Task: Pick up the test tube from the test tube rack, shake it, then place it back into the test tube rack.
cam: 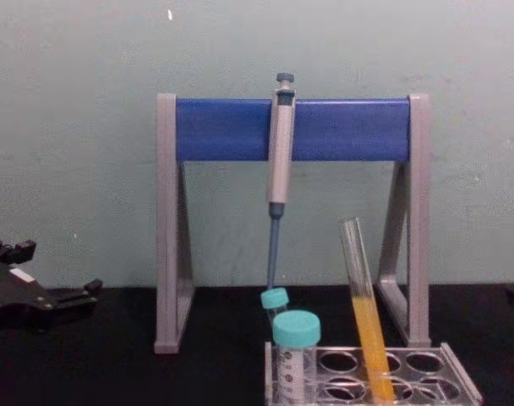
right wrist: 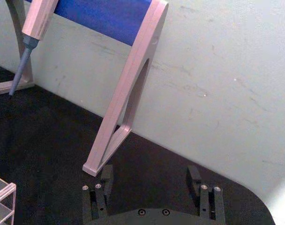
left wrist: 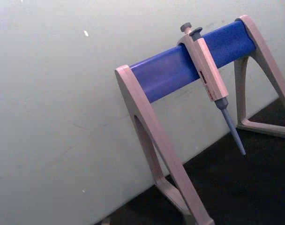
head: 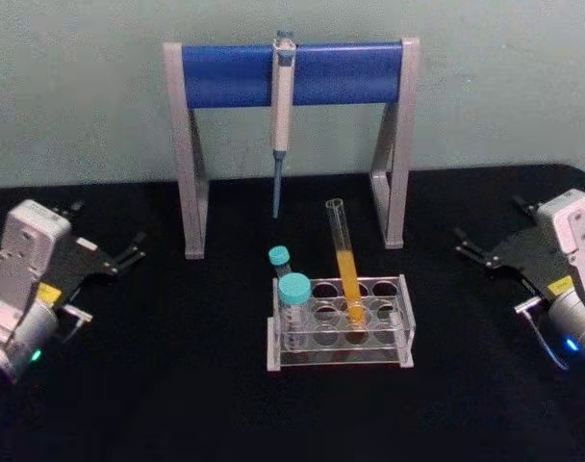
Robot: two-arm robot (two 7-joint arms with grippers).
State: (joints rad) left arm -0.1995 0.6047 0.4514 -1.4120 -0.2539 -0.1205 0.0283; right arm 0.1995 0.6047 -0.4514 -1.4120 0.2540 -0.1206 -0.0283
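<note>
Head view: the black table (head: 177,404) is bare on both sides of the test tube rack (head: 389,339), which sits lower centre of the frame. Open cloth also lies in front of it, down to the bottom edge.

Left gripper (head: 105,231) is at the left edge, low over the table and well apart from the rack, fingers spread wide and holding nothing. Right gripper (head: 493,226) is at the right edge, likewise well apart. In the right wrist view its two fingers (right wrist: 105,180) stand wide, with nothing between them.

Behind the rack is a grey-and-blue pipette stand (head: 225,75), centre to upper frame, against the pale wall (head: 81,96). A grey pipette (head: 283,96) hangs from its blue bar, the tip just above the table, behind the rack and clear of it.

The test tube (head: 344,265) stands in a hole near the rack's middle, tilted, its open mouth leaning toward frame left. It holds orange-yellow liquid in the lower half.

At the rack's left end is a large teal-capped tube (head: 294,300), with a smaller teal-capped tube (head: 279,258) behind it. The remaining holes are empty.
</note>
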